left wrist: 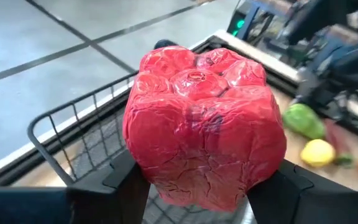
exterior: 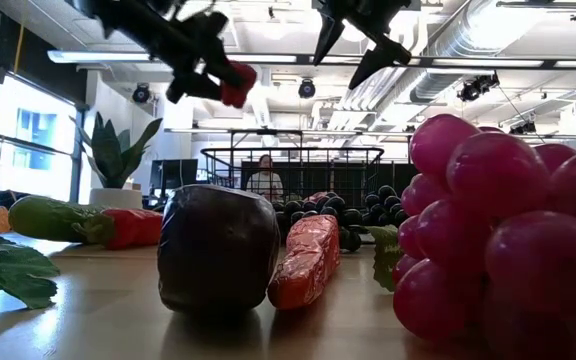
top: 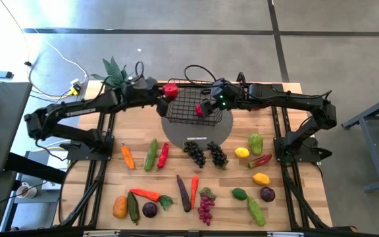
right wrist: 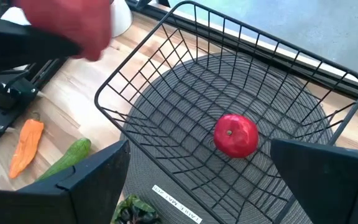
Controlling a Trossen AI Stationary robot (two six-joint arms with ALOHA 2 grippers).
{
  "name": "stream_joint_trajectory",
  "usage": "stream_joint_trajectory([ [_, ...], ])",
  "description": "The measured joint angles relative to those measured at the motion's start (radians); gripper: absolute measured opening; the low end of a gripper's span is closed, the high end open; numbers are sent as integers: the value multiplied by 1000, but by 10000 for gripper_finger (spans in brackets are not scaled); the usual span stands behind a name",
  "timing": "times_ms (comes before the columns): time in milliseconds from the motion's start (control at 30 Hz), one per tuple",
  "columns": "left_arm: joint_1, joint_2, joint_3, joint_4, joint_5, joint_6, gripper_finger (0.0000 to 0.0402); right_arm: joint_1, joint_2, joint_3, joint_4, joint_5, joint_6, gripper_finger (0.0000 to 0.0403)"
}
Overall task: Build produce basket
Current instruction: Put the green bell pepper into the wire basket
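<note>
A black wire basket (top: pixel 191 105) sits on a grey round mat (top: pixel 196 128) at the table's far side; the mat's small label is unreadable. Left gripper (top: pixel 164 92) grasps a red pepper (top: pixel 170 90) above the basket's left corner. Right gripper (top: pixel 206 108) hangs open-fingered over a red apple (right wrist: pixel 235 135) inside. Produce lies scattered nearer.

Light wood tabletop (top: pixel 176 172). Grey round mat (top: pixel 224 128) at back centre, wire basket (top: pixel 186 105) sitting on it. Potted plant (top: pixel 114 72) back-left corner. Toy produce (top: pixel 196 178) scattered across front half: carrots, cucumbers, grapes, lemons, eggplant.
</note>
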Motion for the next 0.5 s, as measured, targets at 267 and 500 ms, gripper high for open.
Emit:
stream_joint_trajectory([
  [267, 66, 151, 101, -17, 0, 90, 210, 0, 0, 0, 0, 0, 0, 371],
  [500, 77, 229, 132, -12, -10, 76, 210, 0, 0, 0, 0, 0, 0, 371],
])
